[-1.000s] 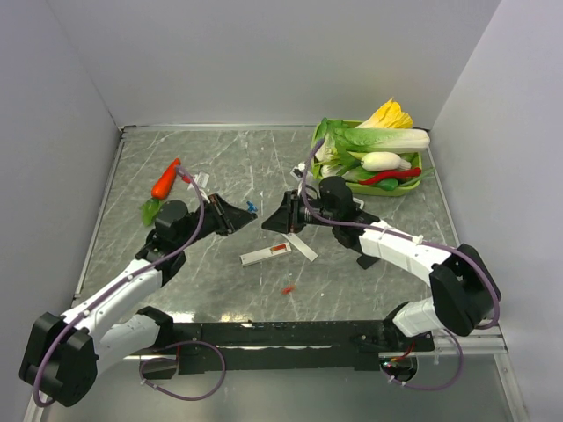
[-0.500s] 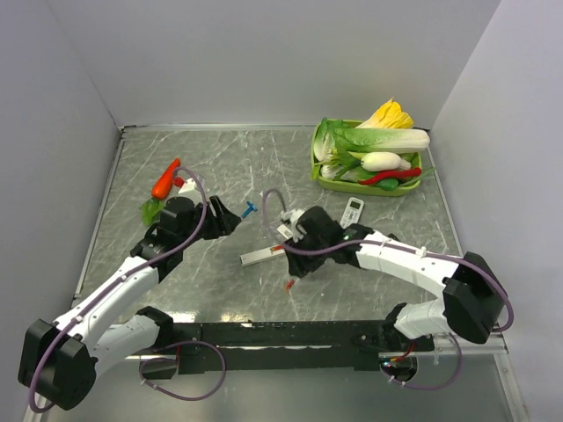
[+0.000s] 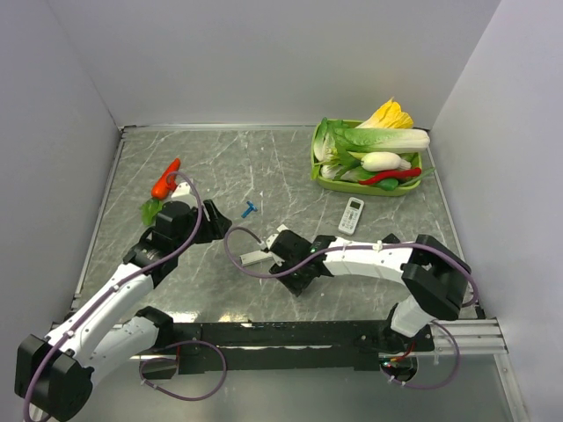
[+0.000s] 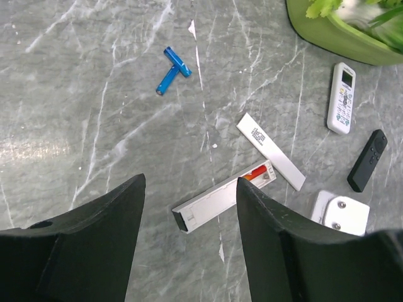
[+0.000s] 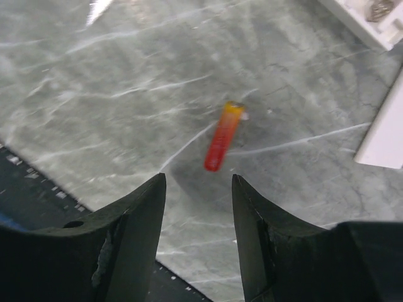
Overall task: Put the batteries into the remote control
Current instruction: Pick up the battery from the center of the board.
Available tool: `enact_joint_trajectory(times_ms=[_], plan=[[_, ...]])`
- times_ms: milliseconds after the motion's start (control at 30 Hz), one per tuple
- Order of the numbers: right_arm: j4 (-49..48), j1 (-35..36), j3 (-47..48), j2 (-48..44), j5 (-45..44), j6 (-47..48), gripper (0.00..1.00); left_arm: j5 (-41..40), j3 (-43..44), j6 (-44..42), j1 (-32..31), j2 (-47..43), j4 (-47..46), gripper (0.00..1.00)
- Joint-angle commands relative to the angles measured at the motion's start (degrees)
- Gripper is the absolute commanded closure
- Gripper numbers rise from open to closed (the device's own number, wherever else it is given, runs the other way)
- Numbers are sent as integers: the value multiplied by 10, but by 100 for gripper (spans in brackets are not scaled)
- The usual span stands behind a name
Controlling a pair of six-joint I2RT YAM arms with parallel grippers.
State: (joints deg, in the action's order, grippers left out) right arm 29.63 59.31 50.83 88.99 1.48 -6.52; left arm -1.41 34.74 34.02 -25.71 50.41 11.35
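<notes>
Loose battery (image 5: 223, 136) lies flat on the marble table (image 5: 94, 75), just past the R gripper (image 5: 198, 182) at its 12 o'c. Its long axis runs approx 1 to 7 o'c in the R wrist view. R fingers (image 5: 135, 239) stand apart w/ nothing btwn them. L gripper (image 4: 191, 185) is also spread wide & empty, w/ the remote control (image 4: 220, 200) just beyond it.

Remote control lies mid-table, bay up. Its back cover (image 4: 272, 152) is off, lying by the remote's 1 o'c end; can't tell if they touch. Red-orange shows in that end of the bay, prob. the second battery (image 4: 255, 177) already in.

Handling, my guess: the loose battery is tiny, light, rigid, smooth & round, so it'll roll or squirt out if pinched off-centre. Take it across the barrel at mid-length, pads square to it, low to the table. Remote is light, stiff plastic & likely skids when pushed, so steady it by the long edges.

Hard to tell: top view hides the loose battery & part of the remote under the R arm. Polarity marks are unreadable. L wrist view doesn't show the loose battery at all.
</notes>
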Motion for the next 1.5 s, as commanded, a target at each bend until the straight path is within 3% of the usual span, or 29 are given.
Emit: enact_joint_trajectory(times_ms=[0,567,667,867,1133,1233,1267,1467], plan=[[0,3,37,19,-53,-13,47,-16,13,-11,-1,-14,9,36],[23,3,44,68,32,-31,54,-3,11,-5,-1,-6,17,34],[25,2,52,77,36,-49,65,0,13,-5,-1,-1,19,34],[55,-21,73,86,-11,-156,100,-3,20,-5,-1,-4,29,34],[36,-106,3,22,-35,-302,100,-11,22,3,-1,-10,34,34],[26,-121,1,29,-24,-313,87,-10,23,5,-1,-6,34,34],[28,-121,5,36,-20,-312,79,-9,23,5,-1,-5,33,34],[21,-121,16,58,4,-301,58,-10,31,3,-1,-1,39,34]])
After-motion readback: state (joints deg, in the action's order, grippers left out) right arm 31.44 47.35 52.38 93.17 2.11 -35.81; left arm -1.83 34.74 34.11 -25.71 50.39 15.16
